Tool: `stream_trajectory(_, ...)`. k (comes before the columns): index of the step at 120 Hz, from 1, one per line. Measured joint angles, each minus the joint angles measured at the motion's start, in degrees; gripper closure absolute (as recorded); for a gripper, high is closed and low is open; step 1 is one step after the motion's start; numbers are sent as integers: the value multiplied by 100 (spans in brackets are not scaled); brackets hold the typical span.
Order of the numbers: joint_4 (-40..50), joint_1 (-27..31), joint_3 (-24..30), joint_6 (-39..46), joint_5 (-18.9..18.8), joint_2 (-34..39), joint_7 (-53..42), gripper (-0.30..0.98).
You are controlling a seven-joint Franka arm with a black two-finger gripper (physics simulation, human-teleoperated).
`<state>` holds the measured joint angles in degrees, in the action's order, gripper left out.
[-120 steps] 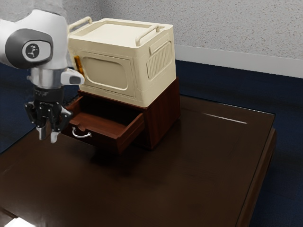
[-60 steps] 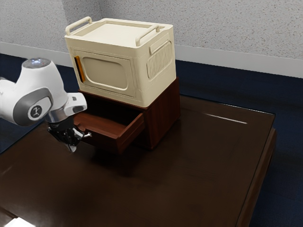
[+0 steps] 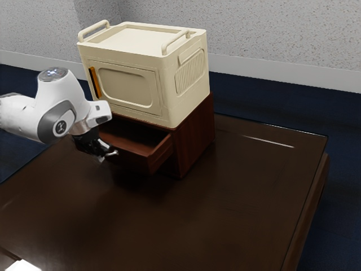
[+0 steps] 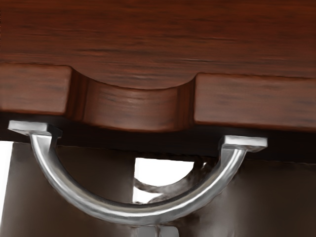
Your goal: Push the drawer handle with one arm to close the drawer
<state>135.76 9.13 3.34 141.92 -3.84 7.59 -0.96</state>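
Exterior view: a white arm with grey and black parts [image 3: 59, 116] is seen entering at the left edge, its black two-finger gripper [image 3: 102, 155] pointed downward and set at the drawer front, left of centre. The open reddish-brown wooden drawer [image 3: 131, 161] is found left of centre, projecting from a reddish-brown wooden cabinet [image 3: 194, 140]. Its curved silver metal handle [image 3: 113, 153] is partly hidden by the gripper; contact between the two cannot be confirmed. On the cabinet, in the upper middle of the frame, a cream box-shaped unit [image 3: 132, 89] is carried, fitted with two top rails and an upright orange strip [image 3: 95, 83] on its front. All is supported by a dark brown, glossy table [image 3: 225, 209]. A bright white patch [image 3: 21, 265] is noted at the lower left corner.

Wrist view: the drawer's inside is seen across the top of the frame, with a shallow curved notch [image 4: 133, 106] cut in the front's upper edge. The handle is seen below it, bowed away from the drawer front. At the lower edge of the frame, just beside the handle's bend, the gripper [image 4: 158, 231] is seen with its two grey fingertips brought together, nothing held between them.
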Motion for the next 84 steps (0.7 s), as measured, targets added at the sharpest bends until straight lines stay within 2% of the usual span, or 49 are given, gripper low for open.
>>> stream_trajectory(29, -967, -21, -30, 83, -4, -896, -301, 79)
stream_trajectory(84, -2134, -242, -177, 99, 9, -1835, -702, 79)
